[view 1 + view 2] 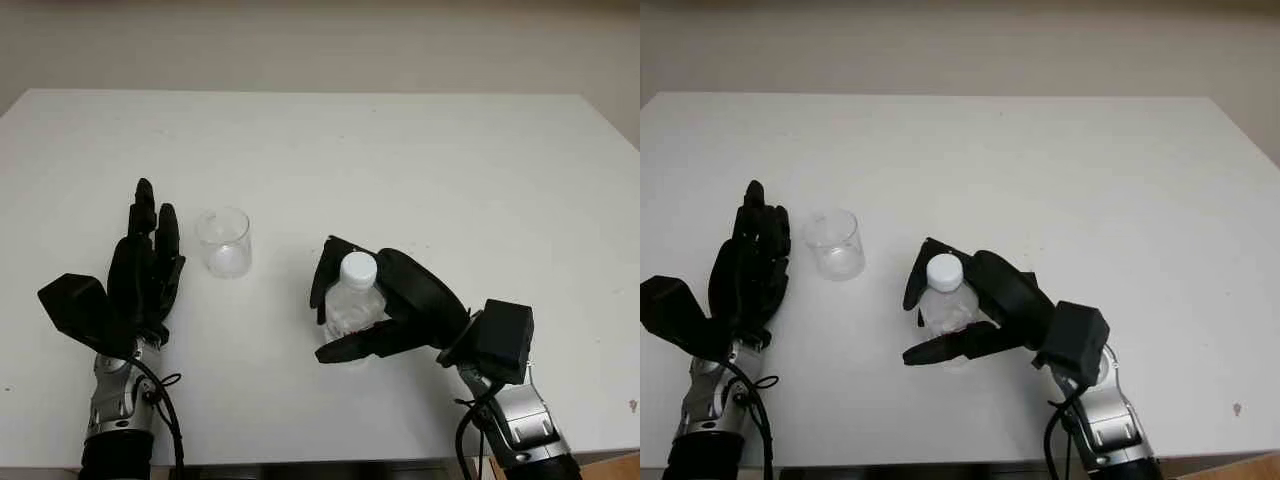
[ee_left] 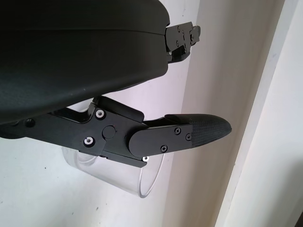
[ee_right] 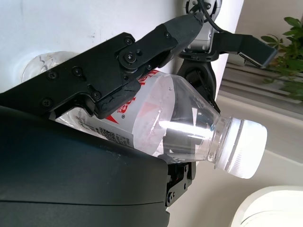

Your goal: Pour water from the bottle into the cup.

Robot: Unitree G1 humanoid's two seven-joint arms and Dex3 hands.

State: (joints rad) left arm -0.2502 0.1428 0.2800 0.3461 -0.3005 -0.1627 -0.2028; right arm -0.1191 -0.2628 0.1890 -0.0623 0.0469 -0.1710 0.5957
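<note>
Right hand (image 1: 385, 305) wrapped around the bottle (image 1: 353, 300), which stands upright on the table (image 1: 420, 160), white cap (image 1: 358, 269) still on. Right wrist view adds red print on the bottle's label (image 3: 135, 111), which the head views do not resolve. Cup (image 1: 223, 242) sits upright left of the bottle, well apart from it. Left hand (image 1: 140, 275) open just beside the cup, holding nothing; contact with the cup cannot be told. In the left wrist view a finger (image 2: 184, 135) crosses the cup's rim, hiding most of it. Bottle's lower half hidden by fingers.
</note>
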